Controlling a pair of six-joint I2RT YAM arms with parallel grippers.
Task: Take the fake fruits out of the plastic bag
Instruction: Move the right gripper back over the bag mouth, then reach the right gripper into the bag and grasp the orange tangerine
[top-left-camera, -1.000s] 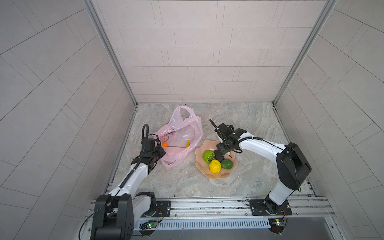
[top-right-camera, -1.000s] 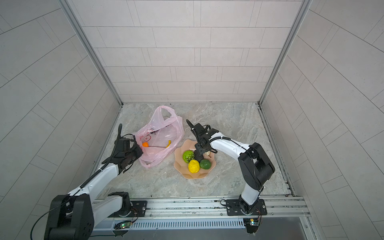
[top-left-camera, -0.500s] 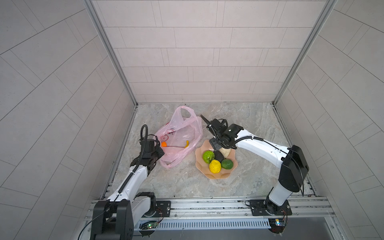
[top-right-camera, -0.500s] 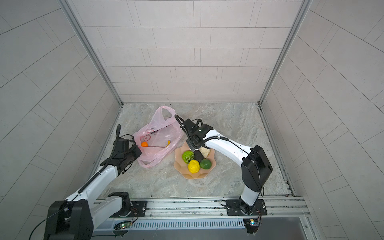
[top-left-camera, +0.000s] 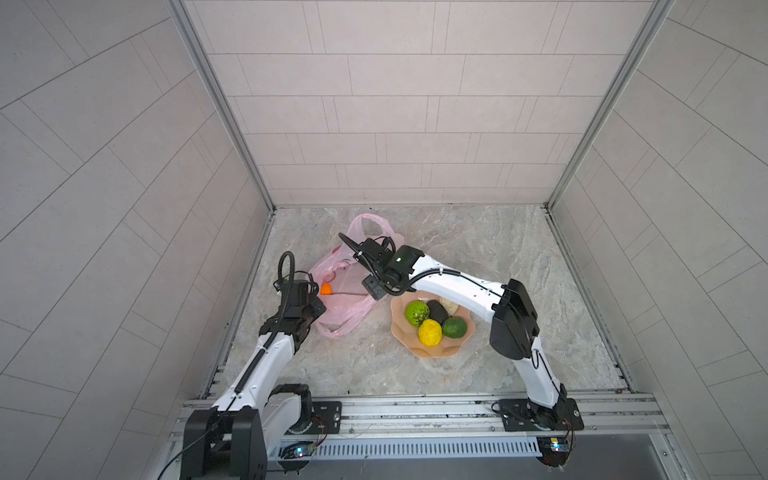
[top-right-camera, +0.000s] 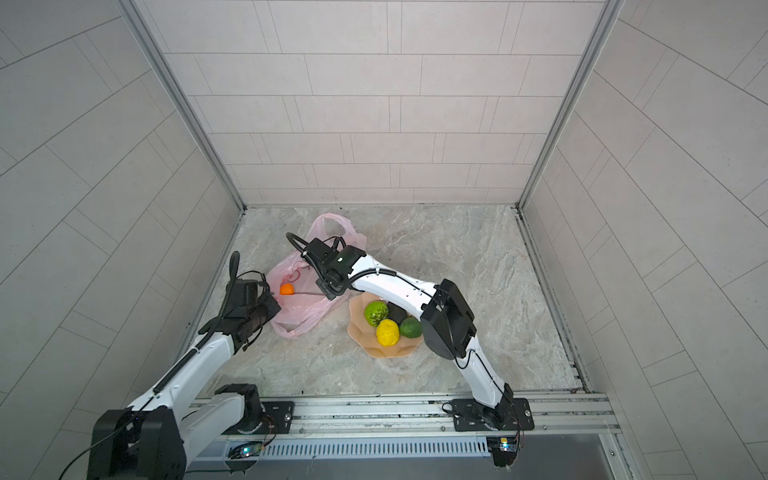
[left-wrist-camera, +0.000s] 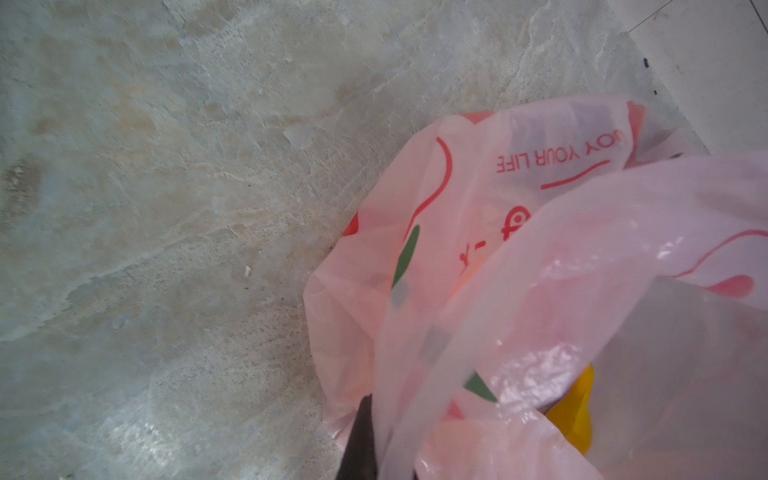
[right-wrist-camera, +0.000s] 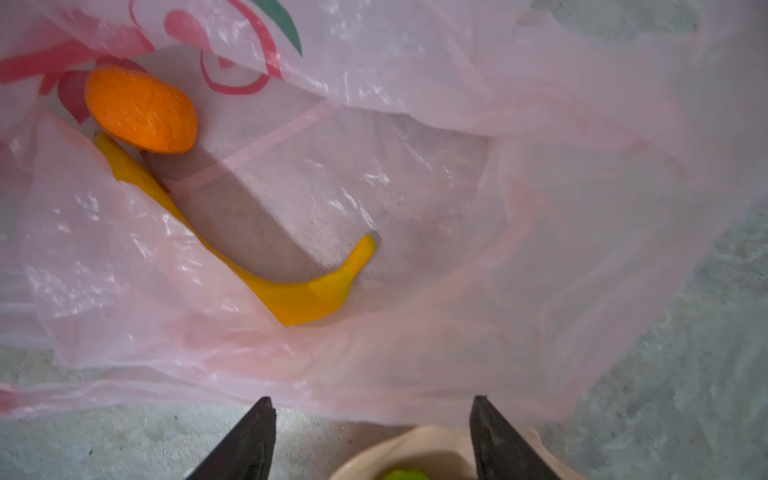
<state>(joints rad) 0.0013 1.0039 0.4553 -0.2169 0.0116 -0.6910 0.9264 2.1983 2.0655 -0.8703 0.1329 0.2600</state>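
Plastic bag (top-left-camera: 353, 309) lies open on tabletop (top-left-camera: 374, 374), right under right gripper (right-wrist-camera: 372, 401). Right arm reaches low across the middle, wrist tipped down, jaws apart, empty. Left arm reaches forward, left gripper (top-left-camera: 316, 305) pinched on bag's edge. Peach dish (top-left-camera: 432, 353) sits just behind right fingers with five fake fruits (top-left-camera: 417, 313). Banana (right-wrist-camera: 266, 282) and orange fruit (right-wrist-camera: 141, 110) lie inside bag, ahead of right fingers.

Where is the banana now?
Right wrist view: the banana lies inside the bag, one tip by the orange fruit, ahead of the open right gripper.
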